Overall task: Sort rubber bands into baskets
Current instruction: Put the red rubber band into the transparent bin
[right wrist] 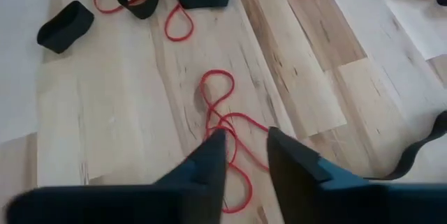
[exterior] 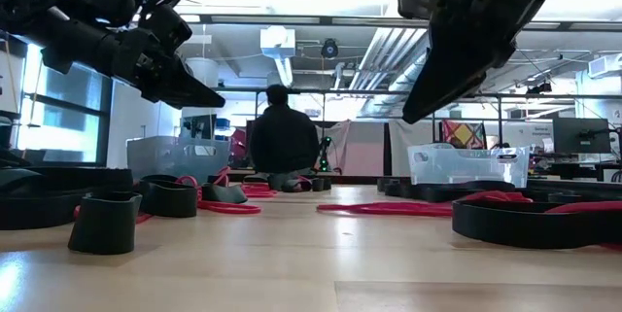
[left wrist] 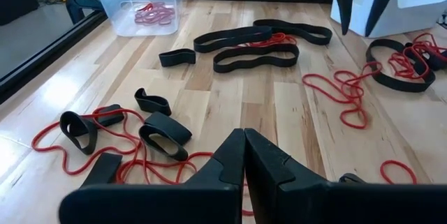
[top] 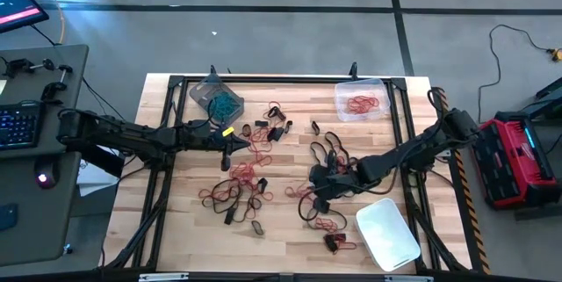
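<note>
Red and black rubber bands (top: 246,185) lie loose across the middle of the wooden table. At the far edge, teal bands fill a grey-tinted basket (top: 215,96) and red bands lie in a clear basket (top: 360,99). A whitish basket (top: 386,234) sits near the right front. My right gripper (right wrist: 246,133) hangs open above a tangled red band (right wrist: 223,105) that lies flat on the wood, one finger on either side of it and clear of it. My left gripper (left wrist: 244,135) hovers shut over black and red bands (left wrist: 164,137) left of centre, holding nothing.
A black frame (top: 290,80) runs around the table top. Wide black bands (left wrist: 255,46) lie mid-table between the arms. A person (exterior: 282,142) sits with their back turned beyond the far edge. Bare wood (top: 290,242) shows along the front edge.
</note>
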Controlling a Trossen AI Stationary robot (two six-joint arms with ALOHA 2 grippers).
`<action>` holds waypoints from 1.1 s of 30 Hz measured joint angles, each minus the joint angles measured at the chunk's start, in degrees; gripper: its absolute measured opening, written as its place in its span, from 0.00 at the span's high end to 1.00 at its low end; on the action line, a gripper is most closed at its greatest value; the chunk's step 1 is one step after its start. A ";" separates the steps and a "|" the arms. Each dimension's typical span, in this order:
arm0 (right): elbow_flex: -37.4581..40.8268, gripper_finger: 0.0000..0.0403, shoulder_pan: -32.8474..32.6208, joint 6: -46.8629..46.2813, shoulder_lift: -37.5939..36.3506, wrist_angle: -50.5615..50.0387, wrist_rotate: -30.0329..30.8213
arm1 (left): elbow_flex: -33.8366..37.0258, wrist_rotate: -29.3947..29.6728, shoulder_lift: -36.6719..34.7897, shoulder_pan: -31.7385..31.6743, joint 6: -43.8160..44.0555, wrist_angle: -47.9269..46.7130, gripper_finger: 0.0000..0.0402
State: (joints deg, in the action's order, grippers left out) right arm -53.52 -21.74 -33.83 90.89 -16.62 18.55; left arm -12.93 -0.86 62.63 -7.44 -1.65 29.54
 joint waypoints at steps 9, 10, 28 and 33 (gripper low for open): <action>0.00 0.63 0.40 1.56 0.72 -2.37 -4.11 | 0.00 0.00 0.00 0.02 0.00 0.05 1.00; 0.00 0.64 1.04 1.02 1.22 -2.42 -4.18 | 0.00 0.00 0.00 0.00 0.00 0.11 1.00; -0.08 0.69 10.77 4.16 11.06 -2.35 -10.49 | -0.02 0.00 0.00 0.13 -0.02 0.02 1.00; -0.24 0.82 10.92 5.86 11.92 -1.94 -10.82 | -0.02 0.00 -0.02 0.11 -0.02 0.03 1.00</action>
State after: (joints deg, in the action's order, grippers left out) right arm -53.76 -10.82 -27.96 102.80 -18.55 7.73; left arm -12.95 -0.86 62.61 -7.33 -1.67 29.57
